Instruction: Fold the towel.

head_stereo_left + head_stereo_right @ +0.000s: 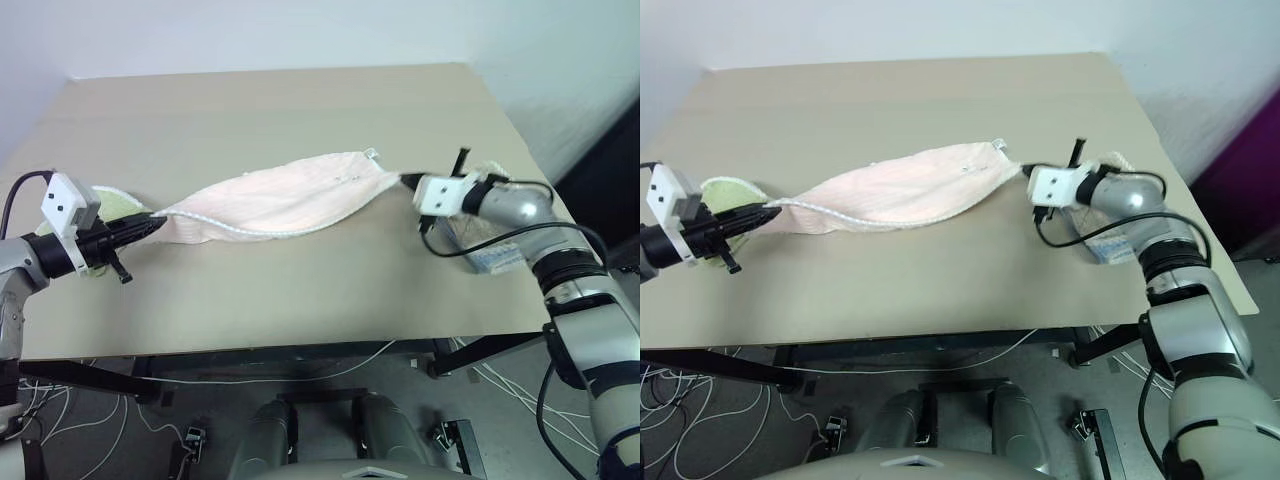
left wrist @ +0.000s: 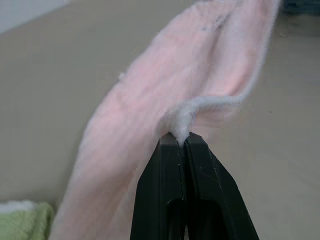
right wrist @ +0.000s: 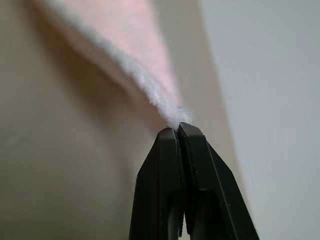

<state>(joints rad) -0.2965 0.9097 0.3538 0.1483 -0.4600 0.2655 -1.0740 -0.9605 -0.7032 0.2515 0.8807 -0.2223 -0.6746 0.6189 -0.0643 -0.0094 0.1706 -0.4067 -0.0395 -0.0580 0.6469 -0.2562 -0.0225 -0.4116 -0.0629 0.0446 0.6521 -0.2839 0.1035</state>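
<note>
The pink towel (image 1: 285, 197) is hanging stretched between the two hands above the tan tabletop (image 1: 300, 110), sagging a little in the middle, with its white scalloped trim running along the lower edge. The left hand (image 1: 158, 216) is pinching one end of the towel: in the left wrist view its two black fingers (image 2: 172, 165) are pressing together on a tuft of the white trim, and the pink cloth is spreading away from the fingertips toward the other hand. The right hand (image 1: 405, 180) is clamping the opposite end; in the right wrist view its fingers (image 3: 167, 150) are closing tightly on the white edge, with the towel running off from their tips. A small white loop (image 1: 371, 153) is sticking up at the towel's end just beside the right hand. A light green folded towel (image 1: 725, 192) is lying on the tabletop right under and behind the left hand. Below and behind the right hand, near the tabletop's edge, a beige folded towel (image 1: 1118, 162) is resting on a blue one (image 1: 495, 260).
</note>
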